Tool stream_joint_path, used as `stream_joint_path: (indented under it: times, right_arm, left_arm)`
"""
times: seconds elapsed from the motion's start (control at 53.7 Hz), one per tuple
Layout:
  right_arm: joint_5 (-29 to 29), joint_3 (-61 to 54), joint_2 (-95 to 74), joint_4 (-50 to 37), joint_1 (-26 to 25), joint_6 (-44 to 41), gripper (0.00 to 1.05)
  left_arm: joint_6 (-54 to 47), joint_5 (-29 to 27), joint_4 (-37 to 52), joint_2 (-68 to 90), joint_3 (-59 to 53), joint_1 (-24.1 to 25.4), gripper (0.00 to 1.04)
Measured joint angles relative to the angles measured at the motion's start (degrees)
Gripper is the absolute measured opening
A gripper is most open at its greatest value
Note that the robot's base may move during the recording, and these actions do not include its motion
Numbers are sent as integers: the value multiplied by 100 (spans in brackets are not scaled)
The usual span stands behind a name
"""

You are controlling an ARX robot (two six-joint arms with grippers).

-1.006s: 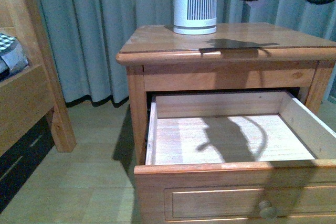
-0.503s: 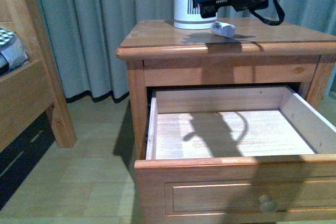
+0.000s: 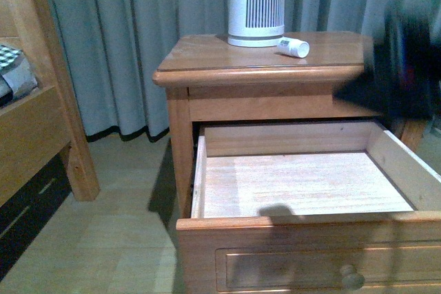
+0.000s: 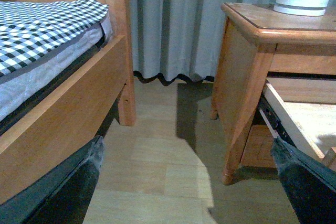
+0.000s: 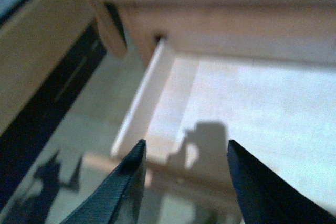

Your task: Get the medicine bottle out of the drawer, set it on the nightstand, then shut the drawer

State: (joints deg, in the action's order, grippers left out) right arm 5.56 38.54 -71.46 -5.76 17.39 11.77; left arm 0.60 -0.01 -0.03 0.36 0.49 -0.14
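Observation:
The medicine bottle [image 3: 293,47], small and white, lies on its side on the nightstand [image 3: 207,60] top, next to the tall white ribbed appliance [image 3: 255,3]. The upper drawer [image 3: 310,232] stands pulled out, its pale wood inside bare, its round knob [image 3: 352,277] at the front. My right gripper [image 5: 184,153] is open and empty, above the drawer's front left corner [image 5: 152,103]; in the front view the arm shows as a dark blur [image 3: 406,67] at the right. My left gripper [image 4: 186,156] is open and empty, low over the floor beside the nightstand [image 4: 247,77].
A wooden bed frame [image 3: 34,122] with a checked mattress [image 4: 37,30] stands to the left. Grey curtains [image 3: 138,32] hang behind. A strip of pale floor [image 4: 157,156] lies between the bed and the nightstand.
The right arm has left the nightstand top and swung down to the right, over the open drawer. The bottle stays lying on the top.

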Motion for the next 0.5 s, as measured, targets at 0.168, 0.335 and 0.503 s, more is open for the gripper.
stream_joint_path:
  times: [0.168,0.335,0.503]
  right_arm:
    - [-599,-2096,-153,-824,382,238,12]
    - [-844,-2133,-1257,-2369,96,-136,3]
    - [-896,-1569,-2354,-3329,-229,-686,3]
  left_arm:
    - [0,0,0,0,0,0,98]
    - [0,0,0,0,0,0,98]
    - [0,0,0,0,0,0,98]
